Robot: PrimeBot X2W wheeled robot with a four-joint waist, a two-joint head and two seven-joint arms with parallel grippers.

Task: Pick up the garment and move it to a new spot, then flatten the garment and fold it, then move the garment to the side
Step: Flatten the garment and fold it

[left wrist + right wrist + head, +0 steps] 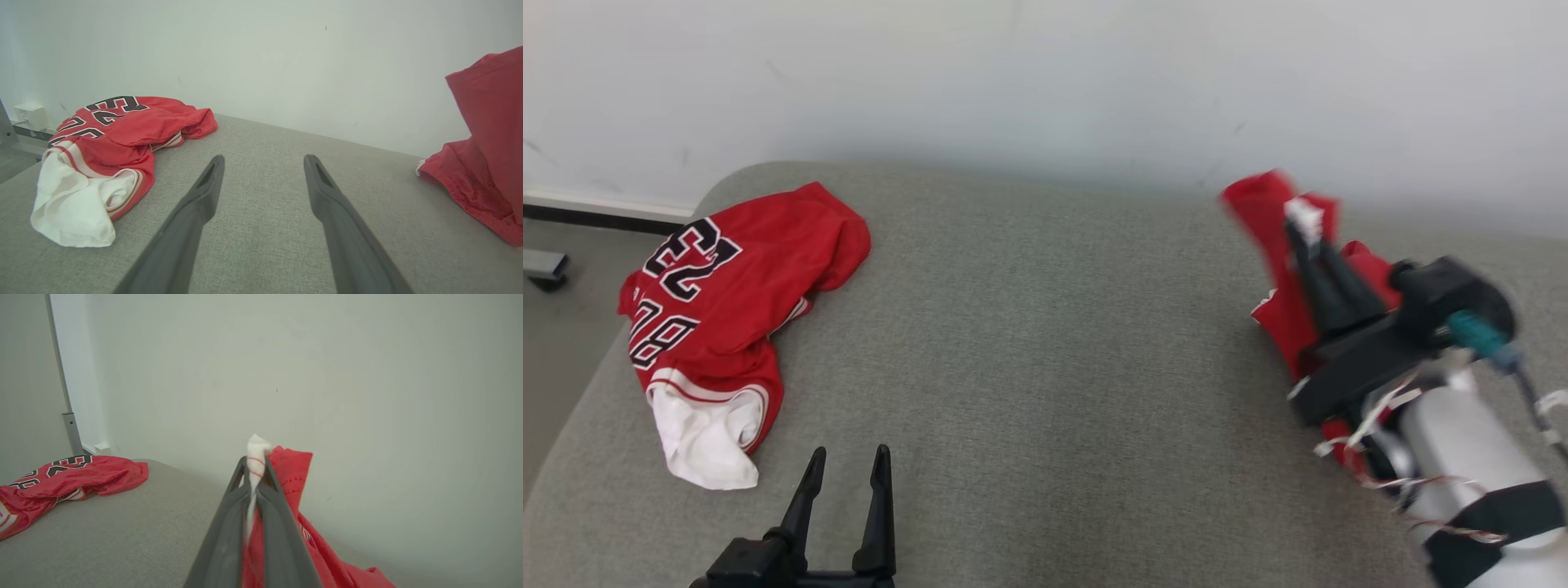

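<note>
Red garment hangs clamped in the right jaws (left jaws apart, idle), mid-carry; next it likely needs lowering onto the grey cushion.

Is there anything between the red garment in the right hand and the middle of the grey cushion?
Nothing visible. The red cloth garment is pinched in the shut right hand; the numbered red jersey lies far to the left.

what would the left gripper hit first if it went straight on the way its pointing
Likely nothing before the wall: the left gripper points over bare cushion, between the jersey and the garment.
</note>
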